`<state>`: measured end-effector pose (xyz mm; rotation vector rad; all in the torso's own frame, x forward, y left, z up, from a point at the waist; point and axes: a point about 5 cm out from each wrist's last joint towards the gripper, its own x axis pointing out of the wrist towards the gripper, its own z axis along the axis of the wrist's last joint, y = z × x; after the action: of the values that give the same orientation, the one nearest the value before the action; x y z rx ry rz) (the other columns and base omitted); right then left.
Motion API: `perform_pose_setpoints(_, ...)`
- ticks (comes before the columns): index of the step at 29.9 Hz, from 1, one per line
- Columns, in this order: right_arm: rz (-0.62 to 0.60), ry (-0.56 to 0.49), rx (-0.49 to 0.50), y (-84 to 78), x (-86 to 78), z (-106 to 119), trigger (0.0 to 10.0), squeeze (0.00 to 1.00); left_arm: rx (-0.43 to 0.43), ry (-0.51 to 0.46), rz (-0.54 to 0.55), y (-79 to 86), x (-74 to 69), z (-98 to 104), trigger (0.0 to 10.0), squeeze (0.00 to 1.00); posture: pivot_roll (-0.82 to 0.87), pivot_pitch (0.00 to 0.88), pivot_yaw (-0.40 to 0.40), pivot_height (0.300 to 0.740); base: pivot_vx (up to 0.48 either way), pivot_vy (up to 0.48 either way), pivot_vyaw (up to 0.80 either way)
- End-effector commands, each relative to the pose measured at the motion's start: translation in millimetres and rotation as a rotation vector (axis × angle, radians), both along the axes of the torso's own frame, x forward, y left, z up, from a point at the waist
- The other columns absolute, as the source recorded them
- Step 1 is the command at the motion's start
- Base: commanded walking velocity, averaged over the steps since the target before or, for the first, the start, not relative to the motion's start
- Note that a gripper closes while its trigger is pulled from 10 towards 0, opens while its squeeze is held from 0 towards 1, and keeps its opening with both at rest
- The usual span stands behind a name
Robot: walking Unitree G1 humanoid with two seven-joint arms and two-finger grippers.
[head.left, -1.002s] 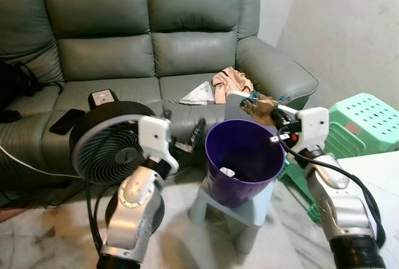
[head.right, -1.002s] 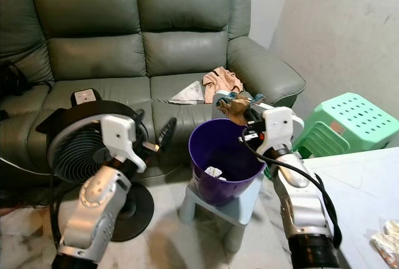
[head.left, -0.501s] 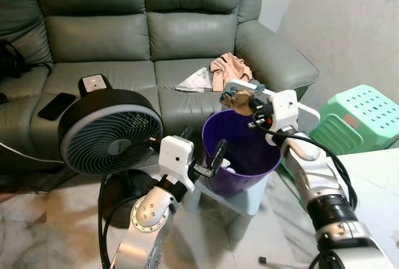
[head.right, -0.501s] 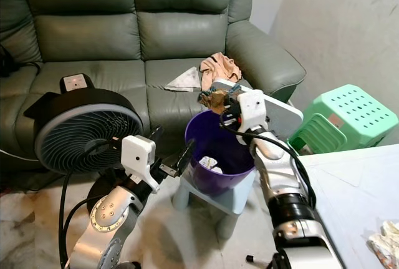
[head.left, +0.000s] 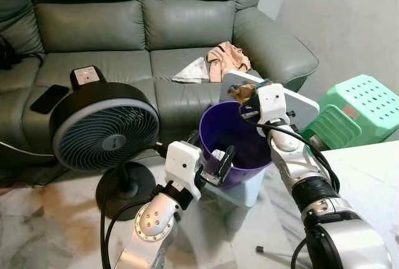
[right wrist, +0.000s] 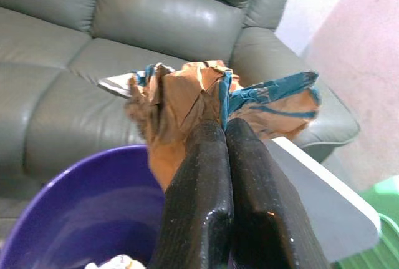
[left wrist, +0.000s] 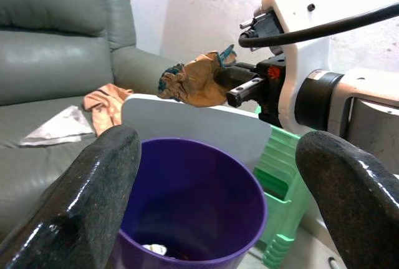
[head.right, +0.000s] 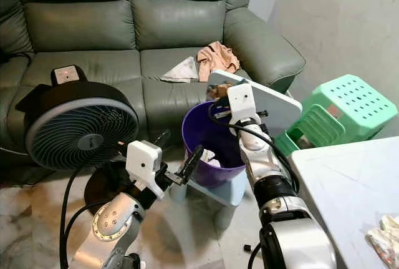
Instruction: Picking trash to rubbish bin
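Crumpled brown paper with teal print: the trash wrapper (right wrist: 206, 103), creased and wadded, pinched tight between my right gripper (right wrist: 225, 156)'s two glossy black fingers, which are pressed together on it. I hold it above the far rim of the rubbish bin (head.left: 240, 150), just in front of a flat white board (head.left: 293, 103) that stands behind the bin.

Smooth purple plastic: the rubbish bin, round, tapered, open-topped, standing on a small pale blue stool (head.left: 246, 189). I see a scrap of white paper (left wrist: 153, 249) at its bottom.

My left gripper (head.left: 212, 161) sits at the near rim of the bin on its left side, fingers spread wide with nothing between them; from its wrist I look between the fingers across the bin's mouth to the wrapper.

Black plastic with a round ribbed grille: a floor fan (head.left: 103, 133) on a disc base, close to my left of the bin, with its cable trailing on the floor.

Grey-green leather, padded and seamed: the sofa (head.left: 124, 25) behind, carrying a peach cloth (head.left: 227, 57), a white folded paper (head.left: 194, 70) and a dark phone (head.left: 45, 97).

Perforated green plastic: stacked stools (head.left: 358, 110) to my right of the board.

Polished marbled tile: the floor (head.left: 43, 225), open in front of the fan.
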<state>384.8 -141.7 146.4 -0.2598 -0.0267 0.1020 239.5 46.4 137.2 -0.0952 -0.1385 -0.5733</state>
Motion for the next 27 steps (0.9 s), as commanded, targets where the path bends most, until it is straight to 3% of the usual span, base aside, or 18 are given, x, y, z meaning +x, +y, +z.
perform_pose_setpoints(1,-0.044,0.011,0.022,-8.0,2.3,0.5,10.0,0.00,-0.046,0.000,-0.022,-11.0,-3.5,6.3,10.0,0.00,0.18,0.188,-0.136,0.740,0.000,0.000,0.00)
perform_pose_setpoints(4,-0.088,0.040,0.023,-19.5,2.9,-2.6,10.0,0.00,-0.043,-0.005,-0.016,-8.2,-1.9,7.2,10.0,0.00,0.18,0.193,-0.133,0.740,0.000,0.000,0.00)
perform_pose_setpoints(8,-0.089,0.025,0.017,-22.0,2.6,-2.4,10.0,0.00,-0.058,0.005,-0.011,-7.7,-0.9,8.8,10.0,0.00,0.17,0.198,-0.131,0.740,0.000,0.000,0.00)
perform_pose_setpoints(9,-0.092,0.023,0.014,-23.2,2.5,-2.3,10.0,0.23,-0.059,0.003,-0.010,-7.7,-0.1,9.6,10.0,0.00,0.17,0.202,-0.128,0.740,0.000,0.000,0.00)
perform_pose_setpoints(12,-0.097,0.022,0.013,-24.6,2.6,-2.2,10.0,0.23,-0.058,-0.001,-0.008,-7.7,0.9,10.8,10.0,0.00,0.17,0.202,-0.128,0.740,0.000,0.000,0.00)
perform_pose_setpoints(13,-0.093,0.027,0.034,-24.7,2.6,-2.7,10.0,1.00,-0.061,0.000,-0.008,-7.6,1.3,11.0,10.0,0.00,0.17,0.206,-0.126,0.740,0.000,0.000,0.00)
perform_pose_setpoints(25,-0.075,0.008,0.057,-24.7,2.8,-0.4,10.0,1.00,-0.074,0.001,-0.011,-6.1,1.3,12.7,10.0,0.00,0.17,0.210,-0.124,0.740,0.000,0.000,0.00)
perform_pose_setpoints(27,-0.044,0.012,0.101,-22.4,2.5,-0.5,10.0,1.00,-0.071,-0.004,-0.004,-4.4,3.2,13.4,10.0,0.00,0.17,0.209,-0.123,0.740,0.000,0.000,0.00)
